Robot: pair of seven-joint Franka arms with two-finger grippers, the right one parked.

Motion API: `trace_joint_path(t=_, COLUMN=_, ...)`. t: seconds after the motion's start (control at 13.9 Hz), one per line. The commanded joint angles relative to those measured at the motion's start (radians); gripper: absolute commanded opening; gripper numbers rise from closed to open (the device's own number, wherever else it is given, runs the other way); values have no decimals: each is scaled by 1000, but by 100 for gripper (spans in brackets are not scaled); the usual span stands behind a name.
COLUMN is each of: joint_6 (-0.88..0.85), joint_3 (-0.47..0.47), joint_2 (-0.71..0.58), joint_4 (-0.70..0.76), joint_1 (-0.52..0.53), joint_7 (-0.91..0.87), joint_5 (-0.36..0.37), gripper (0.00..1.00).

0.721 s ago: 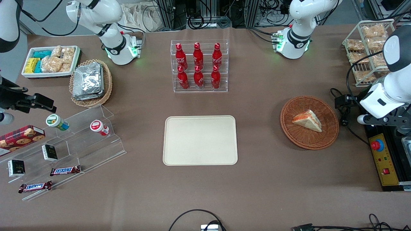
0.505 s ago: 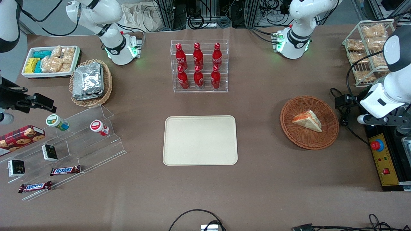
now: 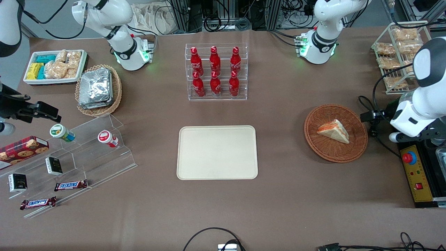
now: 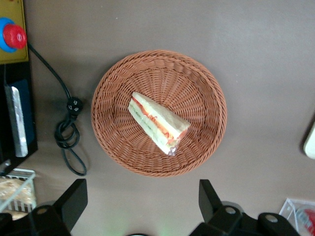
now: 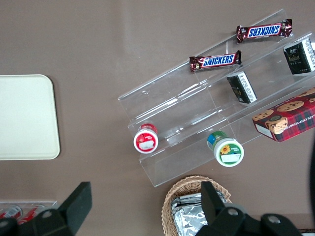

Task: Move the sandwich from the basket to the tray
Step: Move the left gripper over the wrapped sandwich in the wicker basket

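While the sandwich lies in the basket, the jaws hang wide open, empty, above.

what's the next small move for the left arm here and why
Probably lower the gripper to the basket, open fingers straddling the sandwich. The wrist view shows the fingers spread and empty, high above the basket, while the sandwich lies in it untouched and the tray holds nothing.
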Motion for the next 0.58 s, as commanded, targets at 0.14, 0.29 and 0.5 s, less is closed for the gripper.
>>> trace_joint_path(t=0.14, joint_6=223, joint_3=-6, joint_2=-44, joint_4=-238, joint_1=5, joint_7=-454, joint_5=-19, gripper=100)
trace_joint_path(t=0.29, joint_6=320, joint_3=-6, joint_2=-67, joint_4=-341, joint_1=9, joint_7=-517, joint_5=-22, gripper=100)
trace_joint_path(t=0.5, joint_6=472, joint_3=-4, joint_2=-72, joint_4=-444, joint_1=8, joint_7=-632, joint_5=-20, gripper=100)
